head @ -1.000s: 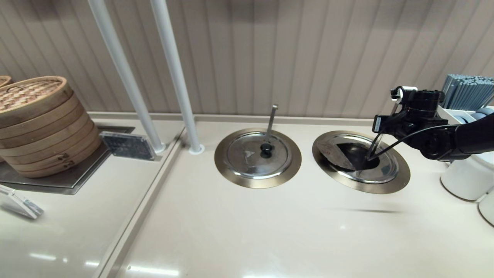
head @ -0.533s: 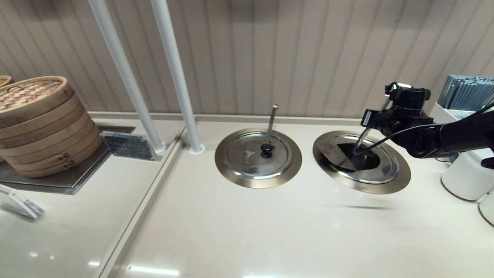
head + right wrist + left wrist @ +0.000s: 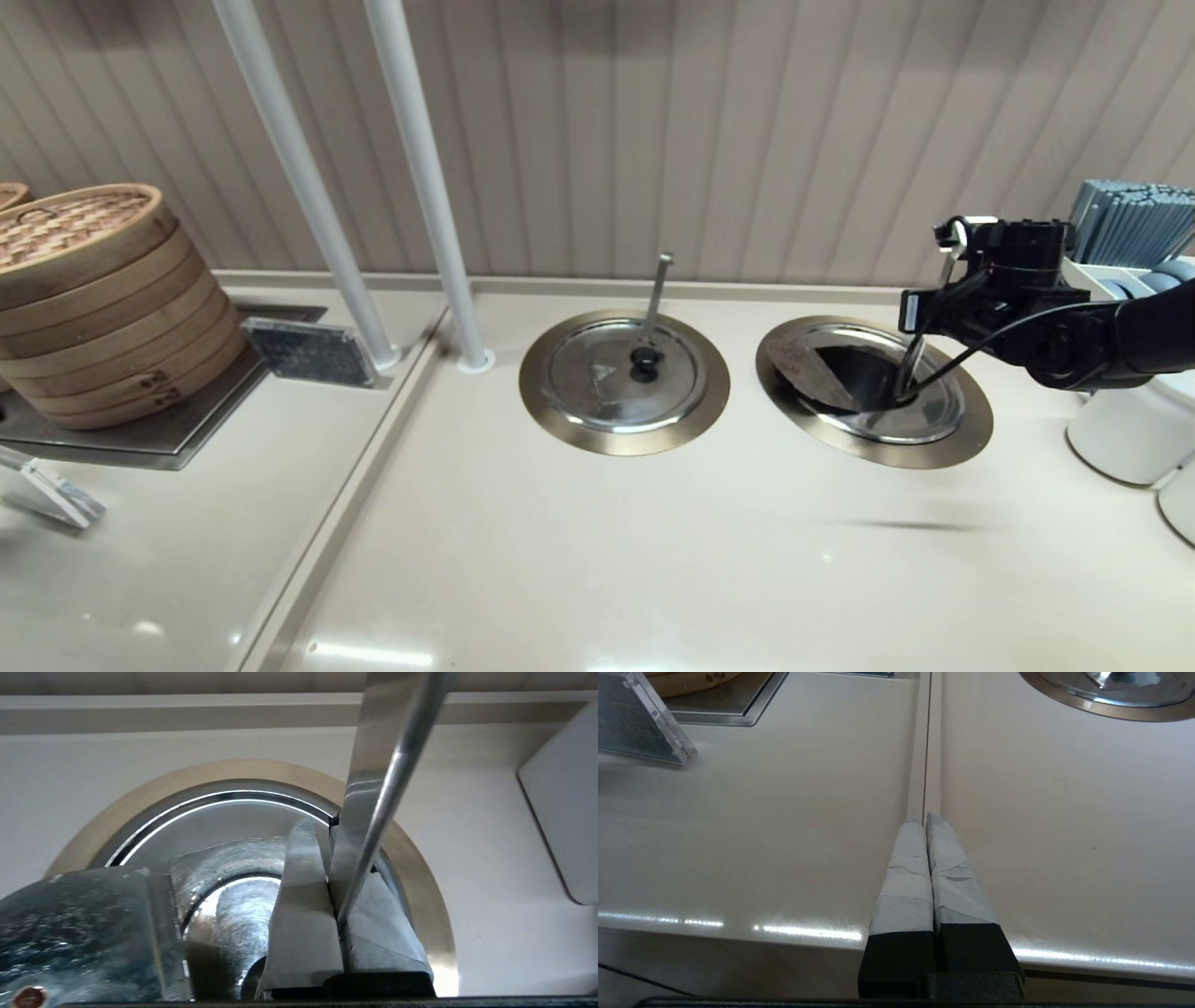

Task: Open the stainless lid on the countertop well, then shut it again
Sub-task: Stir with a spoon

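The countertop well [image 3: 962, 439] lies at the right, with its broad flange also in the right wrist view [image 3: 420, 868]. The stainless lid [image 3: 810, 369] is partly open. Its hinged flap [image 3: 93, 933] is folded up on the well's left side, baring the dark hole [image 3: 864, 373]. The black knob does not show. My right gripper [image 3: 934, 313] hangs over the well's right half, shut on the slanted flat ladle rod [image 3: 355, 877], which runs down into the well [image 3: 907, 369]. My left gripper [image 3: 924, 816] is shut and empty, low over the counter seam near the front edge.
The twin lid [image 3: 607, 373] lies closed on the left well with its near-vertical rod [image 3: 658, 289]. Bamboo steamers [image 3: 93, 299] and a small sign [image 3: 308, 350] stand far left, two white poles [image 3: 425, 187] behind. White containers [image 3: 1130, 429] and a grey rack [image 3: 1134, 219] crowd the right edge.
Half a second ago my right gripper was further left and back with the rod. It has since swung right again, carrying the rod's lower end across the well. The left arm is still.
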